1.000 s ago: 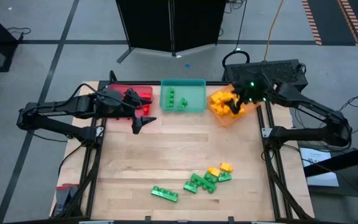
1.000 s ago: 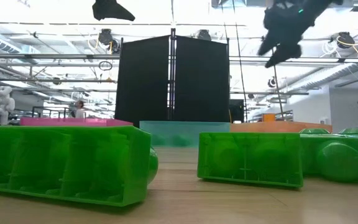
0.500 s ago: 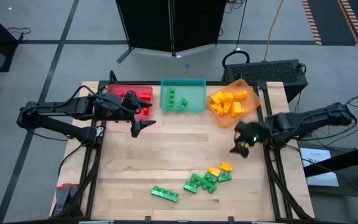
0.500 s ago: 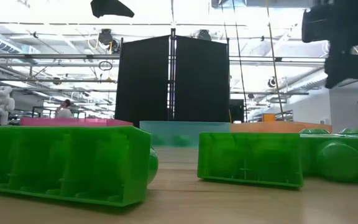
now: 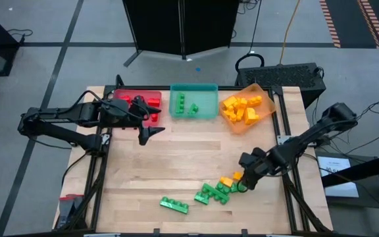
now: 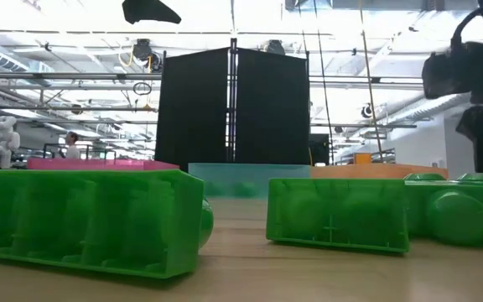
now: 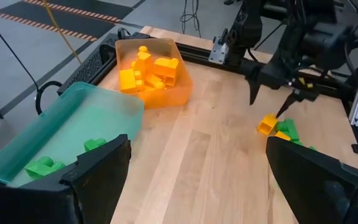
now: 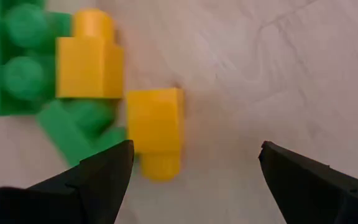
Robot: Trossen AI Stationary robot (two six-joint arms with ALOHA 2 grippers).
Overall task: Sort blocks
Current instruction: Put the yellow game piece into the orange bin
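Near the table's front edge lies a cluster of loose blocks: two yellow ones point(image 5: 232, 178) and several green ones point(image 5: 209, 193), with a long green block point(image 5: 174, 205) apart to the left. My right gripper point(image 5: 243, 180) hangs open just above the yellow blocks and points steeply down. In the right wrist view the nearer yellow block point(image 8: 156, 127) lies on its side between the finger line and the green blocks point(image 8: 17, 68), touched by neither finger. My left gripper point(image 5: 151, 131) waits open above the table, beside the red tray point(image 5: 151, 97).
Three trays stand along the far edge: the red one with red blocks, a teal one point(image 5: 208, 99) with green blocks, and an orange one point(image 5: 263, 99) with yellow blocks. Bare wood lies between the trays and the front cluster. The right frame post point(image 5: 283, 140) stands close to my right arm.
My right gripper has swung from above the orange tray toward the near edge and down to just over the yellow blocks. It has tipped more steeply downward and rolled, and its fingers stay open. The blocks have not moved.
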